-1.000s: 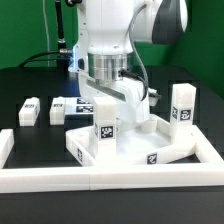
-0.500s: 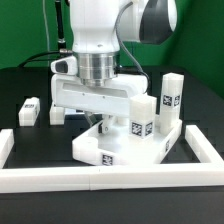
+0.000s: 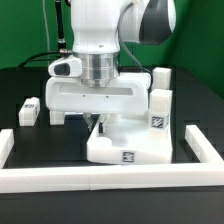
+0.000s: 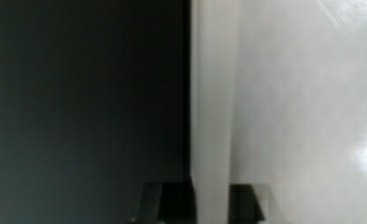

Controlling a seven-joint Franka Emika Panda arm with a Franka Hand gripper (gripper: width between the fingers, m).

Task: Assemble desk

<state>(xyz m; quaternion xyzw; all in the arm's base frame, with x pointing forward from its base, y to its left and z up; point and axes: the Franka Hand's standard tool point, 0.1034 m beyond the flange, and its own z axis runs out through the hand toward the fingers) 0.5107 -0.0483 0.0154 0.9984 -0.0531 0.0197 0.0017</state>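
The white desk tabletop lies inside the border rails, one straight edge toward the front, with a tag on its front face. Two white block legs stand upright on its side at the exterior view's right, a near one and one behind it. My gripper reaches down from above and is shut on the tabletop's rim. In the wrist view the white rim runs between my dark fingertips, with the gripper closed around it. A loose leg lies on the table at the exterior view's left.
White L-shaped border rails run along the front, the exterior view's left and the exterior view's right. The arm's wide white hand hides the table behind it. The table surface is black.
My gripper has turned the tabletop round while holding its rim. The upright legs have swung from the front toward the exterior view's right and back.
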